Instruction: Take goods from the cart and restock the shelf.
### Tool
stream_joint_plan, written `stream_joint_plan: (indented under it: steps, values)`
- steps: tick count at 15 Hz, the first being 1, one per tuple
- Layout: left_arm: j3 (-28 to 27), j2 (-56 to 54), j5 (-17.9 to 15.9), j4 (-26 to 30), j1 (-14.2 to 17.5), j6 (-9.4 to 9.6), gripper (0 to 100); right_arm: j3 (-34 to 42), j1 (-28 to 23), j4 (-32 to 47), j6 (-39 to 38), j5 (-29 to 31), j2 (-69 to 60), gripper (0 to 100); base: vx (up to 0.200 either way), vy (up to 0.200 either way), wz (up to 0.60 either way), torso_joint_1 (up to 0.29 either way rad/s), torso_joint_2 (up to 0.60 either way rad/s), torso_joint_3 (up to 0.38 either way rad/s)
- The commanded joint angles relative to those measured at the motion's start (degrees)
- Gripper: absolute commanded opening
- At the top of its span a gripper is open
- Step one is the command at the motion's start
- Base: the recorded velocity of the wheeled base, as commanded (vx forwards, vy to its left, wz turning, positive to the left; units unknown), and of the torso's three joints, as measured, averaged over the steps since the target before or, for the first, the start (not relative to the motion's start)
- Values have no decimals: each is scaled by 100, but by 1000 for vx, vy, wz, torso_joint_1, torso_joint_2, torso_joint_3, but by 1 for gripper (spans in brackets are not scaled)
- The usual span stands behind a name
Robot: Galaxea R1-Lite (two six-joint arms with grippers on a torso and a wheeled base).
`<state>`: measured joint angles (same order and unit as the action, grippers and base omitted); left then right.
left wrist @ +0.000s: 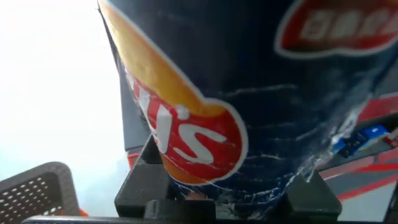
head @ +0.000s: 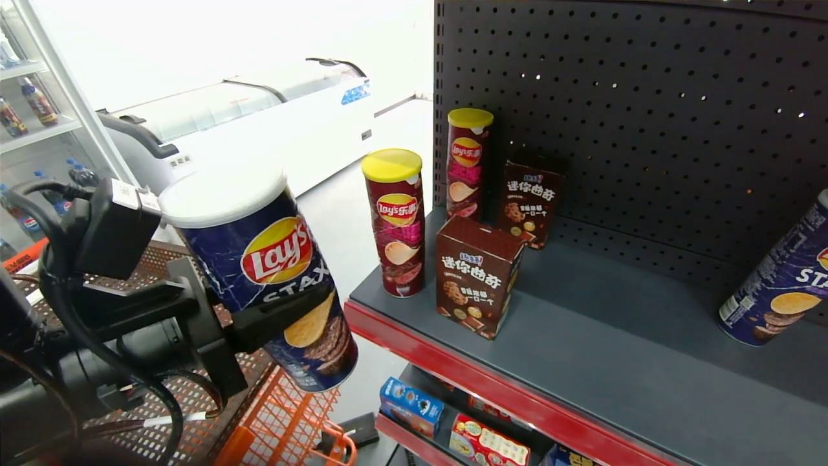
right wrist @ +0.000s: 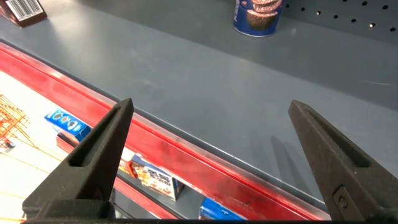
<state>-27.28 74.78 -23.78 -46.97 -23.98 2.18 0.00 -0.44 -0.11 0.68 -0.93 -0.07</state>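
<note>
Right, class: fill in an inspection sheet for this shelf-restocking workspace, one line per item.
Surface: grey shelf, red front edge, mostly bare.
Job's things: blue can held near the orange cart; red cans, brown boxes and second blue can on the shelf.
Clutter: nothing seen.
Grippers: left gripper shut on blue can; right gripper open above shelf.
Cables: black cables along left arm.
Surroundings: chest freezer, drinks fridge, boxed goods below.
</note>
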Motion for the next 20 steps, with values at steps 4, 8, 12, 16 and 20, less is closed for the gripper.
stream_joint_plan:
  steps: [4, 8, 12, 16, 20]
  values:
    - [39, 46, -733, 12, -19, 2, 0, 0, 0, -7, 2, -4, 7, 100, 0, 0, 0, 0, 0, 0]
    - [56, 55, -961, 12, -89, 10, 0, 0, 0, 2, 2, -4, 7, 100, 0, 0, 0, 0, 0, 0]
    - [92, 72, -1041, 4, -89, 10, 0, 0, 0, 2, 2, -4, 7, 100, 0, 0, -450, 2, 3, 2]
    - [92, 81, -1076, 4, -89, 10, 0, 0, 0, 2, 11, -4, 7, 100, 0, 0, -600, 1, 2, 5]
    - [92, 90, -1076, 4, -72, 10, 0, 0, 0, 2, 11, -4, 7, 100, 0, 0, -600, 2, 6, 2]
